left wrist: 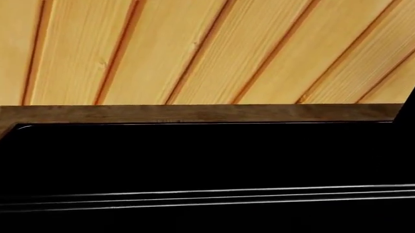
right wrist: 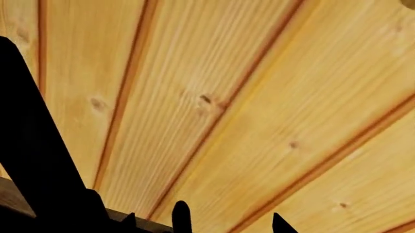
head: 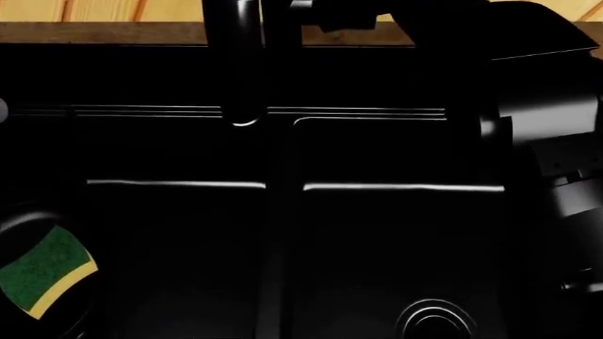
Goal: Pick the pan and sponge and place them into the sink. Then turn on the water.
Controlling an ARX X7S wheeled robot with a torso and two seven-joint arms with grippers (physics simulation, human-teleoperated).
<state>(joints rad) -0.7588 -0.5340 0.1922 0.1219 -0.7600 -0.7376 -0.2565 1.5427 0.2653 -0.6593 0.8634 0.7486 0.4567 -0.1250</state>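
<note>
The sponge [head: 45,272] lies in the left basin of the sink [head: 377,187], apparently on the dark round pan [head: 19,226]; no water runs from the tap [head: 243,63]; your right arm [head: 537,113] reaches toward it at far right; ease gently onto the lever; neither gripper's state shows.

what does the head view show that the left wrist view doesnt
Only the head view shows the sponge, green over yellow, at its left edge; the tap rising over the divider; the two basins; a ringed drain; and the dark right arm at the right. No water is running.

Only the left wrist view shows a broad stretch of plank wall.

Both show the black sink with its ridged rim, and the brown wooden ledge behind it.
</note>
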